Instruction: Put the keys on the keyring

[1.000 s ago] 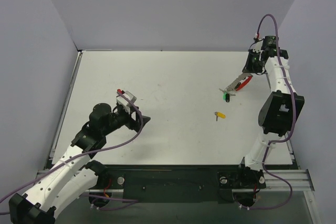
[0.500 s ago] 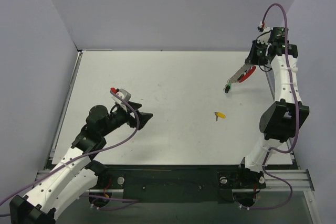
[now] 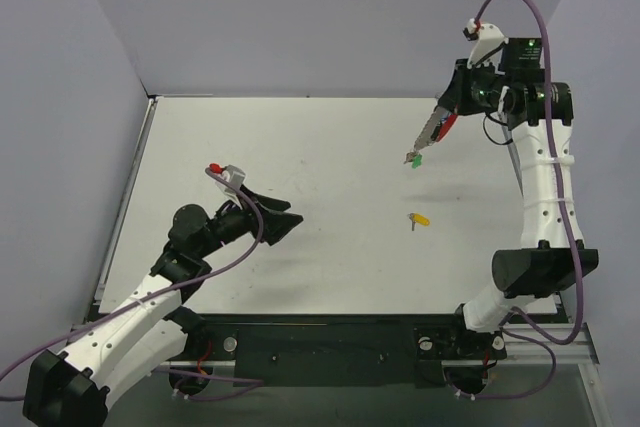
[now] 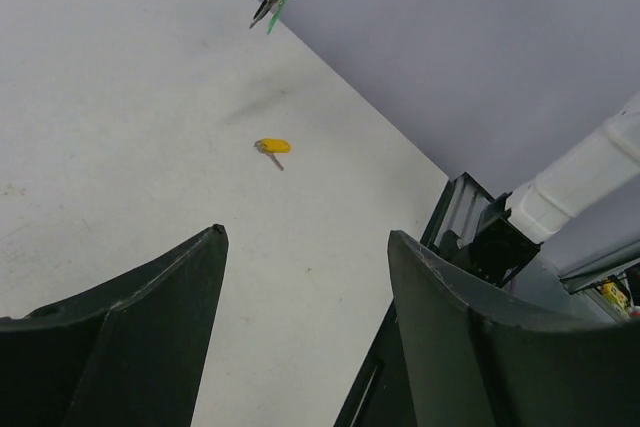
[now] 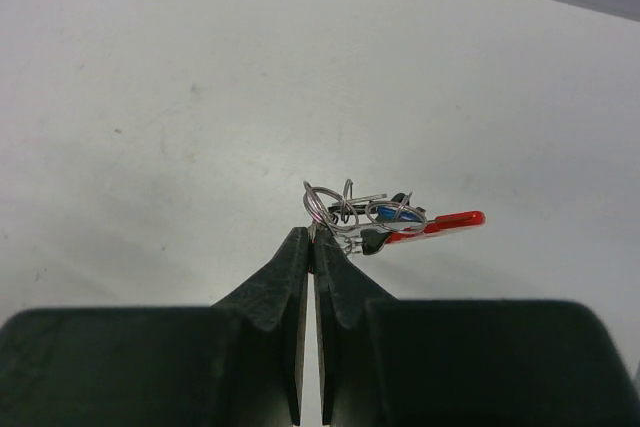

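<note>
The left jaws stand wide apart with nothing between them, held high over the left half of the bench (image 3: pixel 330 137) with the tips pointing toward the middle. In the left wrist view their two dark fingers (image 4: pixel 150 332) frame bare bench. Beyond them the yellow key (image 4: pixel 273 146) lies flat on the surface, well apart from both arms. Seen from above, this key sits right of centre, its metal shaft to the left of its head, between the left jaws and the right arm (image 3: pixel 540 177). Farther right and toward the back, the right jaws are pressed together, clamped on the keyring (image 5: pixel 340 205), and pinch one of its silvery loops at their very tips. The keyring is lifted clear of the bench, and its chain hangs down and to the left of the jaws. A red key (image 5: pixel 440 223) sits bunched beside the loops close to the jaws. A green key (image 3: pixel 413 159) and a black key (image 4: pixel 264 9) dangle together at the chain's lowest end, in the air beyond the yellow key
</note>
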Controlling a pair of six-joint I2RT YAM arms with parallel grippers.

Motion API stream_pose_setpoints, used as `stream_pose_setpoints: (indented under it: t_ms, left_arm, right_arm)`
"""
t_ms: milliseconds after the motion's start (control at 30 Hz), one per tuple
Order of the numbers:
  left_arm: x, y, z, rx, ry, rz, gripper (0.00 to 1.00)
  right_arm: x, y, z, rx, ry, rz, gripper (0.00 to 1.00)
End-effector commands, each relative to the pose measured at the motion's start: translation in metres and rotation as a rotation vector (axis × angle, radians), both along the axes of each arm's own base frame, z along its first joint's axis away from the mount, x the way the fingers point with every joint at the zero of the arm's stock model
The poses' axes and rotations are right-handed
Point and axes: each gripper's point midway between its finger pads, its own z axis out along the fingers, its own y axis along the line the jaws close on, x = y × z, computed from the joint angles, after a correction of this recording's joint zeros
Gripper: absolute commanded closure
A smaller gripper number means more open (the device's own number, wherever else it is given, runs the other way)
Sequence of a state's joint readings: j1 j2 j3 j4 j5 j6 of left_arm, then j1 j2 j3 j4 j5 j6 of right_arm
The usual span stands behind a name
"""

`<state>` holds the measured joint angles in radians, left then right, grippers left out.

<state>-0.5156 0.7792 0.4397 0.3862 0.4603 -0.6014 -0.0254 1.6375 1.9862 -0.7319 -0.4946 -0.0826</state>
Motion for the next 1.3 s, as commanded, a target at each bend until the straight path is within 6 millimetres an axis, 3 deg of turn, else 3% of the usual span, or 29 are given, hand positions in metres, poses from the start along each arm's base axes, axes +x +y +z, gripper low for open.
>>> stream_pose_setpoints:
  t_ms: [0,133,300,433,500,600,867,900,1167,1267]
  left_arm:
    - [-0.025,-0.014,0.043,-0.085,-0.152,-0.135,0.25]
    - [-0.041,-0.019,0.051,-0.046,-0.220,-0.160,0.25]
    - [-0.036,-0.007,0.040,-0.060,-0.185,-0.040,0.24]
    - [-0.031,0.016,0.019,-0.114,-0.121,0.103,0.25]
    - [-0.025,0.033,-0.003,-0.097,-0.011,0.213,0.27]
    - [-0.016,0.056,-0.020,-0.079,0.059,0.351,0.28]
    - [-0.014,0.068,-0.041,-0.076,0.148,0.424,0.28]
    - [-0.015,0.068,-0.054,-0.039,0.184,0.426,0.28]
    - [-0.013,0.056,-0.075,0.014,0.267,0.391,0.28]
    - [-0.012,0.049,-0.074,0.005,0.266,0.369,0.28]
  right_arm:
    - [-0.051,0.062,0.039,0.024,-0.076,0.227,1.00]
    - [-0.094,0.113,0.031,0.042,-0.037,0.444,1.00]
    - [-0.162,0.171,-0.001,0.041,-0.012,0.840,1.00]
    - [-0.217,0.195,-0.048,-0.062,0.035,1.163,1.00]
    - [-0.241,0.198,-0.075,-0.170,0.010,1.396,1.00]
    - [-0.277,0.194,-0.107,-0.190,0.105,1.644,1.00]
    - [-0.317,0.201,-0.142,-0.126,0.240,1.936,1.00]
    - [-0.319,0.202,-0.143,-0.127,0.234,1.957,1.00]
    - [-0.296,0.221,-0.164,-0.114,0.332,1.931,1.00]
    - [-0.288,0.225,-0.169,-0.103,0.368,1.909,1.00]
